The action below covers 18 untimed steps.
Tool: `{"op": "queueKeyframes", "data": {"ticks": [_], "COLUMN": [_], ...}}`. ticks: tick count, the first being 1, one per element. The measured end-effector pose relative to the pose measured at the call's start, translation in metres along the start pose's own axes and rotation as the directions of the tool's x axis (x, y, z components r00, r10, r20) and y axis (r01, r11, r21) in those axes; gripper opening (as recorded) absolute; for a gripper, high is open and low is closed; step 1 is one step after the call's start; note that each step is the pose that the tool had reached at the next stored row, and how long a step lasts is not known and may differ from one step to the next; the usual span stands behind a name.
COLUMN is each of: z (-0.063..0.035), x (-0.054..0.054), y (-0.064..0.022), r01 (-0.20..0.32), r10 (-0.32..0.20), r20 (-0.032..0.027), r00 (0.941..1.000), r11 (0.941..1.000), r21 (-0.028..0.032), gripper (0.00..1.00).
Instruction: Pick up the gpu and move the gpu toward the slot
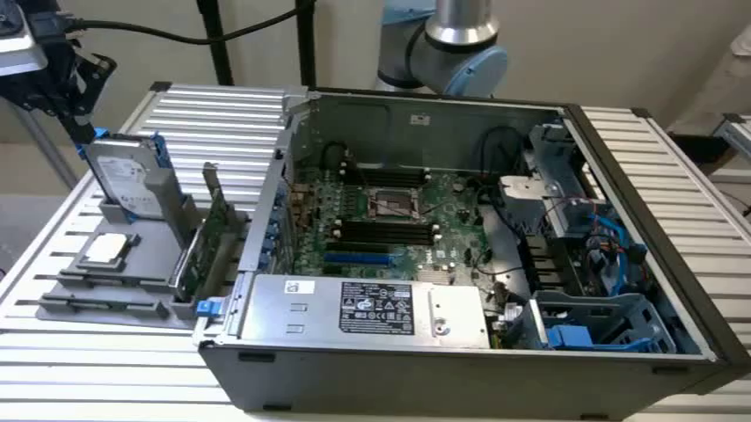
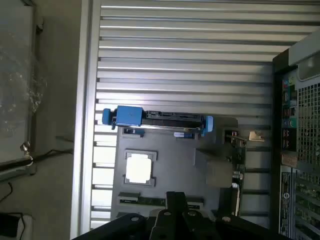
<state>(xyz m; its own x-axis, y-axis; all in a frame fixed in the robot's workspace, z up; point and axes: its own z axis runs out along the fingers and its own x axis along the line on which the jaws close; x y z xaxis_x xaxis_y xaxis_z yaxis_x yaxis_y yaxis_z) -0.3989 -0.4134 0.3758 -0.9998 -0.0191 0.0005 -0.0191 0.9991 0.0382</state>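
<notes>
Tool: the black tool [image 2: 176, 202] hangs high above the grey plastic parts holder [image 2: 175, 172] and touches nothing. Its fingers are together.
Below the tool: the small square silver chip [image 2: 138, 167] lies flat in its recess, almost straight beneath.
Gpu: the thin green circuit-board gpu [image 2: 235, 175] with its silvery end bracket stands upright on edge in the holder. It is down and off to the side of the tool, between the tool's line and the open black computer case [image 2: 300, 125], and well apart from the tool.
Beyond the tool: the silver hard drive with blue side rails [image 2: 155, 119] stands on edge at the holder's far end.
Further out: the slatted aluminium tabletop [image 2: 185, 50] carries the holder and the case.
Slot: the blue connectors [image 1: 358, 259] on the green motherboard [image 1: 399, 189] inside the case look like the likely target. They are far from the tool, past the gpu.
Progress: by my reading nothing is done yet. The gpu sits ungrasped in the holder, so both the pickup and the carry toward the slot are left.
Arm pose: the grey-and-blue arm joint [image 1: 460, 40] stands behind the case. The wrist reaches out over the holder at the exterior view's left and points straight down.
</notes>
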Motion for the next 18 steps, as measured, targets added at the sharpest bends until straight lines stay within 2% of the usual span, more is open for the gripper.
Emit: {"op": "queueKeyframes", "data": {"ticks": [13, 18], "z": [0.0, -0.0001], "x": [0.0, -0.013], "y": [0.0, -0.0106], "r01": [0.0, 0.0], "r10": [0.0, 0.0], "r20": [0.0, -0.0004], "r00": [1.0, 1.0], "r11": [1.0, 1.0], "r21": [0.0, -0.0001], "gripper": [0.11, 0.11]}}
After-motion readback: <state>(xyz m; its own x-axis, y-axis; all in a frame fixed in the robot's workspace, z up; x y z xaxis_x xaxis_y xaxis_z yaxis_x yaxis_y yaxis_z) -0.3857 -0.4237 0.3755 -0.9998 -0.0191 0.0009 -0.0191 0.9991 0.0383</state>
